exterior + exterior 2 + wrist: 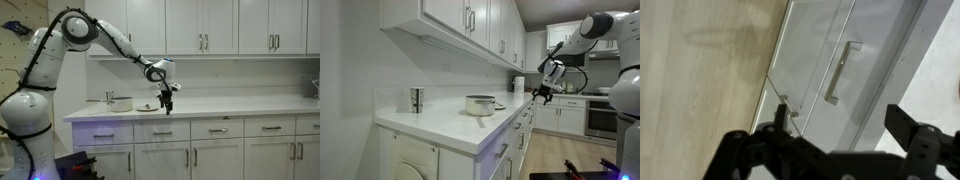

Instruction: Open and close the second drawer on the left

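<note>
Gripper spread wide above the second drawer

Arm (pixel 110 38) reaches out from the robot base across the counter (pixel 235 103), and the gripper (pixel 168 103) hangs pointing down at the counter's front edge. Its fingers are parted and hold nothing; in the wrist view both fingers (pixel 905 125) stand well apart with bare cabinet front between them. The second drawer (pixel 160 130) sits in the row just under the counter, right below the gripper, its front looking level with its neighbours. The gripper is not touching it. From the wrist camera the drawer's silver handle (pixel 840 72) shows on the flat front, between and beyond the fingers, with wood floor (pixel 700 80) beside it. A pot (pixel 120 102) stands on the counter near the gripper, seen in both exterior views.
</note>
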`<action>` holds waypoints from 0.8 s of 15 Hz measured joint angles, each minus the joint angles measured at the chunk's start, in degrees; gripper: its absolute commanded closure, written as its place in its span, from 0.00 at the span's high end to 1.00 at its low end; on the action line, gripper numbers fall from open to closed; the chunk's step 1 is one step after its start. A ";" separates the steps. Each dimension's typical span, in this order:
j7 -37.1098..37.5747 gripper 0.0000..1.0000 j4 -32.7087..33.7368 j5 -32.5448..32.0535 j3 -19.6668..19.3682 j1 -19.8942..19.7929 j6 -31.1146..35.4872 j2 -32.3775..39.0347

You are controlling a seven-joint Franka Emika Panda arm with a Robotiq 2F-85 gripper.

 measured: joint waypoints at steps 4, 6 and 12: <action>0.04 1.00 0.22 4.54 2.41 -0.81 4.29 3.55; -0.01 1.00 0.22 8.29 3.85 -1.78 6.41 5.19; -0.19 1.00 0.15 16.85 6.70 -3.02 15.51 9.75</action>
